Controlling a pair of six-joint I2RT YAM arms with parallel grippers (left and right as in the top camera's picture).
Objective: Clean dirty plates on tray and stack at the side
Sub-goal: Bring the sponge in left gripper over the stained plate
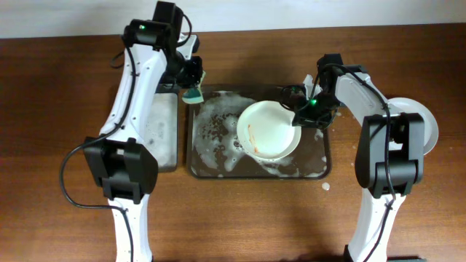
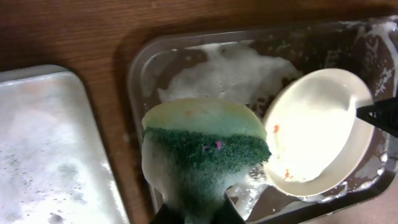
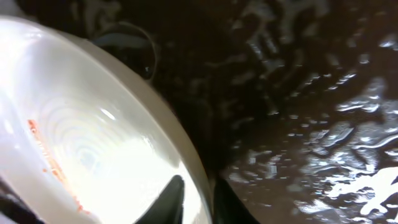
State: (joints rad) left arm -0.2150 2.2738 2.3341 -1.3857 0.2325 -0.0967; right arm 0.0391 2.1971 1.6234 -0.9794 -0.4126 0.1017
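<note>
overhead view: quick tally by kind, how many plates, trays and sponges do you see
plates in view: 2, tray plate, side plate partly under the right arm
trays: 2, wide tray, narrow tray
sponge: 1
total: 5

Tabletop (image 1: 65, 87): dark reddish-brown wood, fine grain. Tray (image 1: 326, 156): glossy brown-black, streaked and blotched with white foam, heaviest on the side nearer the sponge. Smeared plate (image 1: 273, 135): white to cream, with a thin orange-brown line and a few orange specks inside. Second plate (image 1: 429, 131): plain white. Sponge (image 2: 205, 155): dark green scrub face with one pink speck, pale yellow body above, white suds along the edge. Narrow tray (image 2: 50, 149): grey-white under a foam film, peppered with dark specks. Left arm (image 1: 135, 87) and right arm (image 1: 371, 94): white shells, black joints, one green light each.
</note>
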